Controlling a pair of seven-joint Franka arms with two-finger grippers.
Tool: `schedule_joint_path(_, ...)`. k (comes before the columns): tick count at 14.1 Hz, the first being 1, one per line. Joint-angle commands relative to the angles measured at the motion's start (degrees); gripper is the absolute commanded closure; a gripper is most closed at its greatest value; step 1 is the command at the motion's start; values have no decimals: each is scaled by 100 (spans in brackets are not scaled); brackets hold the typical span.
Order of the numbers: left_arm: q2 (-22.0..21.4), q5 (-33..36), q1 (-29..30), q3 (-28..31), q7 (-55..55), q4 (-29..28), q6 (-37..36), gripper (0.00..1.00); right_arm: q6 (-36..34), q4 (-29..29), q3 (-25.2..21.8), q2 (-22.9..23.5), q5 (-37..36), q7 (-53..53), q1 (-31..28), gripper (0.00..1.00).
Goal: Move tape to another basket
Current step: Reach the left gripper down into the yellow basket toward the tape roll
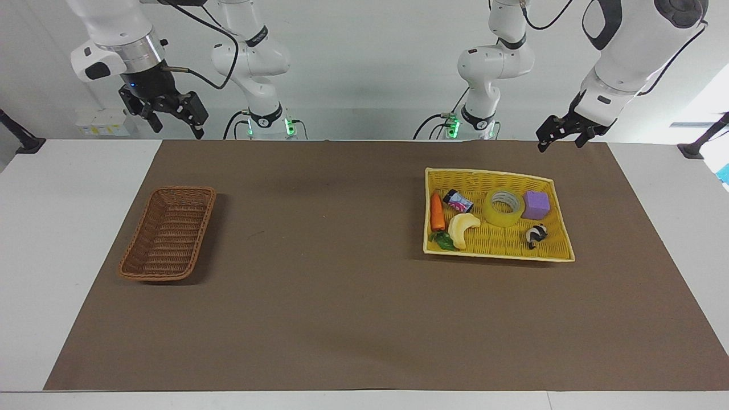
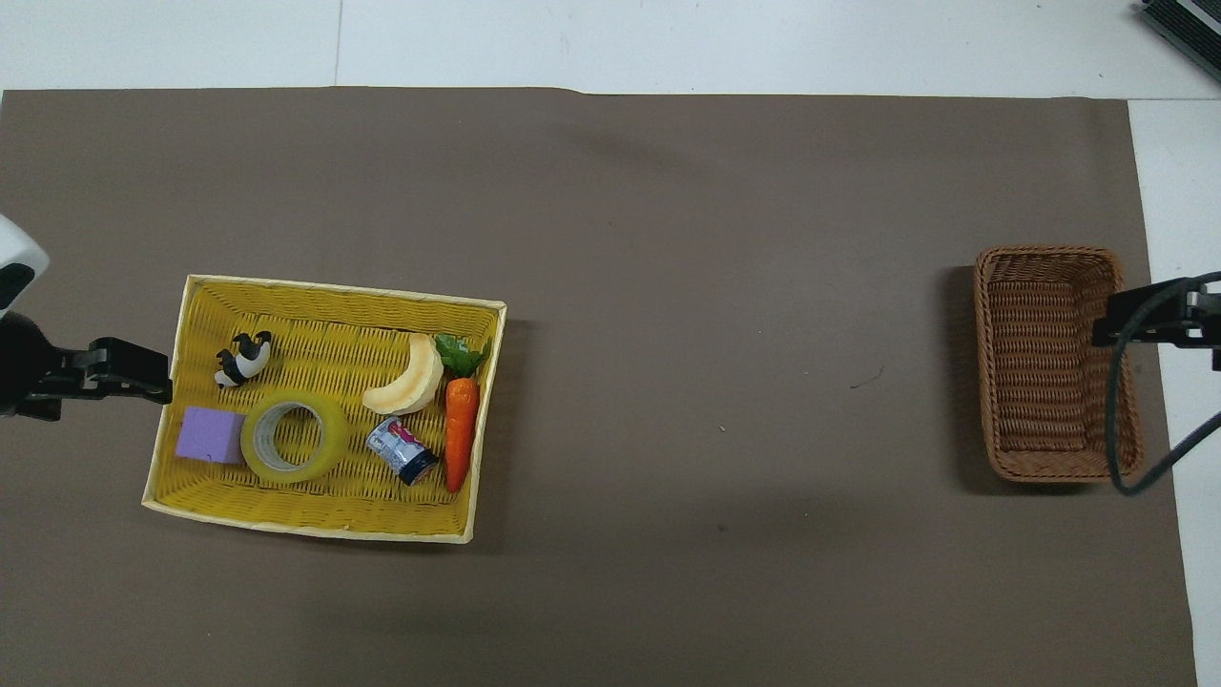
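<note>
Inside one yellow tray (image 1: pixel 561 250) lies one tape (image 1: pixel 504 207); both grippers, left (image 1: pixel 560 135) and right (image 1: pixel 171 118), hang released.

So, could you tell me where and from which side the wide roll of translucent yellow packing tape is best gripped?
Probably from straight above. The roll of translucent yellow packing tape lies flat in the flat bright yellow woven tray with its open white core facing up. One finger could go into the core and one outside the wall, on the side away from the purple cube, which sits close beside it.
</note>
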Motion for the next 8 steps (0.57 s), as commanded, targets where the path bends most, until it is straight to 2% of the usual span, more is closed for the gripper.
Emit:
schedule_joint_path(1, -243, -60, -134, 27, -619, -558, 464, 0, 59, -121, 13, -102, 41, -98, -41, 0)
schedule_joint_path(8, -322, -164, -20, 44, -727, -1436, 1088, 0, 59, -121, 13, -111, 41, -98, -41, 0)
